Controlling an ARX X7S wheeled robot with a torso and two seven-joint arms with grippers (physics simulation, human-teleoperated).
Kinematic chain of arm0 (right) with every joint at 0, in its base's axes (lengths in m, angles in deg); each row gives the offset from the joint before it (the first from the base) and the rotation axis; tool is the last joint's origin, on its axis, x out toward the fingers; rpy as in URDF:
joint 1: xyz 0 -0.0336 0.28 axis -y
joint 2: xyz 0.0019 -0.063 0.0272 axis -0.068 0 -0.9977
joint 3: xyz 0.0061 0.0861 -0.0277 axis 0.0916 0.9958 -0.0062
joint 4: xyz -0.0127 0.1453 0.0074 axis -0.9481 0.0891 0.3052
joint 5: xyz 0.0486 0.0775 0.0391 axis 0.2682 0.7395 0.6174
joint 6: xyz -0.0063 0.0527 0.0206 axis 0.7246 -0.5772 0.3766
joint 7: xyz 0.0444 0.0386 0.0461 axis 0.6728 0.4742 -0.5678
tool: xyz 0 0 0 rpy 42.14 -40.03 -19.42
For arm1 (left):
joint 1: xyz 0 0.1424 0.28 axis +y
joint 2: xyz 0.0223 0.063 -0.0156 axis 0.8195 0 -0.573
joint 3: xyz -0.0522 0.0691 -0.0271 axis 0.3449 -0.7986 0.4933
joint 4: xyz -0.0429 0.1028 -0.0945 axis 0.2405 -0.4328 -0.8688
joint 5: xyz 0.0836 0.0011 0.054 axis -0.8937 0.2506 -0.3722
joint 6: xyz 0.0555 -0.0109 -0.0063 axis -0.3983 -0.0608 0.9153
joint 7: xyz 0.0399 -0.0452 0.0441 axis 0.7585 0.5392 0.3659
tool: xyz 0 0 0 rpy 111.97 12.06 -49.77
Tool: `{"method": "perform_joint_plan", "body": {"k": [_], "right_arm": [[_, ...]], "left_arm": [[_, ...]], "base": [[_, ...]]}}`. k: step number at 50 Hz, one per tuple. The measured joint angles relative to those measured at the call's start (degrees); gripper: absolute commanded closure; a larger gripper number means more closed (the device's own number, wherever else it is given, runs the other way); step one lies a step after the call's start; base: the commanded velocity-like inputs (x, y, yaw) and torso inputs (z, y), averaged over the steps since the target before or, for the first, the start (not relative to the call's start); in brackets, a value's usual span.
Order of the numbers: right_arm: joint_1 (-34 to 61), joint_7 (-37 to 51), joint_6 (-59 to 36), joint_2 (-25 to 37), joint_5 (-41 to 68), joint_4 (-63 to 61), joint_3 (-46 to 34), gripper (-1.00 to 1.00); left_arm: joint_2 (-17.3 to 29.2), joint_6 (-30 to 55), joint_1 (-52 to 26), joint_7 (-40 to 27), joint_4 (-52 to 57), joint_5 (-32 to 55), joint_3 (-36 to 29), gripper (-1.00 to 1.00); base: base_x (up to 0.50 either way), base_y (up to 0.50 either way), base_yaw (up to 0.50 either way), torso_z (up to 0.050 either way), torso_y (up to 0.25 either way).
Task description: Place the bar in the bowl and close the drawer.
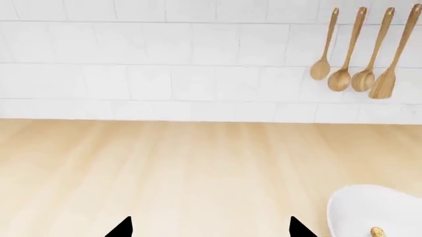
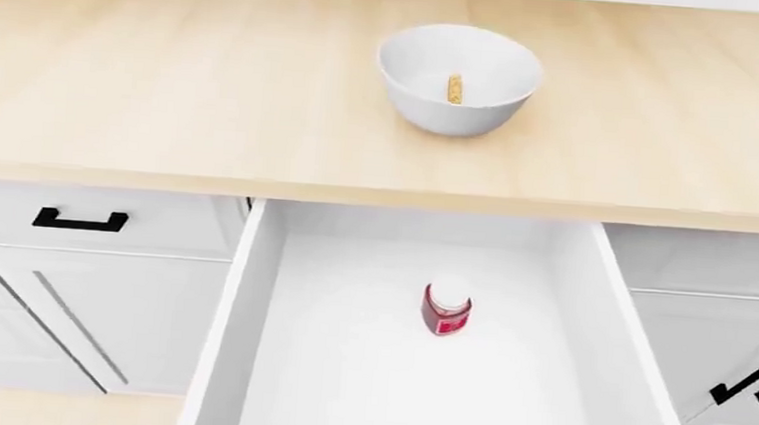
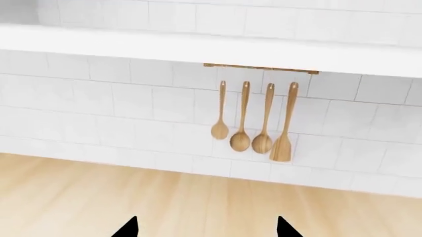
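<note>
The bar (image 2: pixel 454 87) is seen lying inside the bowl (image 2: pixel 459 80), propped against the inner wall, so the first half of the job is judged done. The bowl is set on the wooden counter (image 2: pixel 161 77), at twelve o'clock from the drawer (image 2: pixel 575 286), and is left well back from the counter's edge, where it cannot be knocked.

The drawer is pulled wide open beneath the counter, its white floor laid bare. A red jar (image 2: pixel 447 309) is left standing near the middle of it, upright, apart from every wall; nothing is seen to block the drawer's travel.

Neither arm is shown in the head view. In the left wrist view the left gripper (image 1: pixel 211 228) is shown only as two dark tips, spread well apart with nothing between them, the bowl's rim just off to one side. The right gripper (image 3: pixel 206 228) is likewise spread and empty, pointed at four wooden utensils (image 3: pixel 254 123) hung on the tiled wall.

Closing the drawer is judged to be what remains.
</note>
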Motion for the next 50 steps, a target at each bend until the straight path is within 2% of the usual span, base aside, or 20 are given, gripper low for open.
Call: {"method": "perform_joint_plan", "body": {"k": [5,8,17,22,27,32,38,50], "right_arm": [[-4.8,2.9,-10.6,3.1,1.5,-15.0,4.1,-1.00],[-7.8,8.3,-16.0,5.8,7.2,-23.5,5.7,-1.00],[-17.2,39.2,-24.1,17.4,45.4,-43.0,8.0,-1.00],[-23.8,54.5,-23.4,24.5,65.9,-53.7,9.1,-1.00],[-31.7,65.2,-20.9,31.0,81.2,-64.9,11.7,-1.00],[-40.0,72.2,-18.3,36.2,91.4,-75.3,15.7,-1.00],[-48.0,77.8,-15.6,41.1,99.2,-85.1,20.2,-1.00],[-54.4,83.5,-12.2,47.8,106.2,-94.6,21.7,-1.00]], "left_arm": [[2.2,3.9,3.1,-4.4,7.9,5.9,4.0,-1.00],[3.5,6.3,5.0,-7.6,12.5,10.1,6.8,-1.00],[7.8,11.4,11.5,-19.5,25.5,26.8,15.4,-1.00],[10.8,11.6,16.3,-26.2,33.4,37.4,19.4,-1.00],[13.9,10.4,22.6,-31.3,42.2,46.6,24.0,-1.00],[16.6,9.0,29.6,-34.8,50.6,53.7,29.2,-1.00],[18.7,7.3,36.9,-37.4,58.7,60.0,34.8,-1.00],[21.2,5.0,43.1,-39.6,65.5,65.7,40.0,-1.00]], "base": [[0.00,0.00,0.00,0.000,0.250],[0.00,0.00,0.00,0.000,0.250],[0.00,0.00,0.00,0.000,0.250],[0.00,0.00,0.00,0.000,0.250],[0.00,0.00,0.00,0.000,0.250],[0.00,0.00,0.00,0.000,0.250],[0.00,0.31,0.00,0.000,0.020],[0.00,0.50,0.00,0.000,0.000]]}}
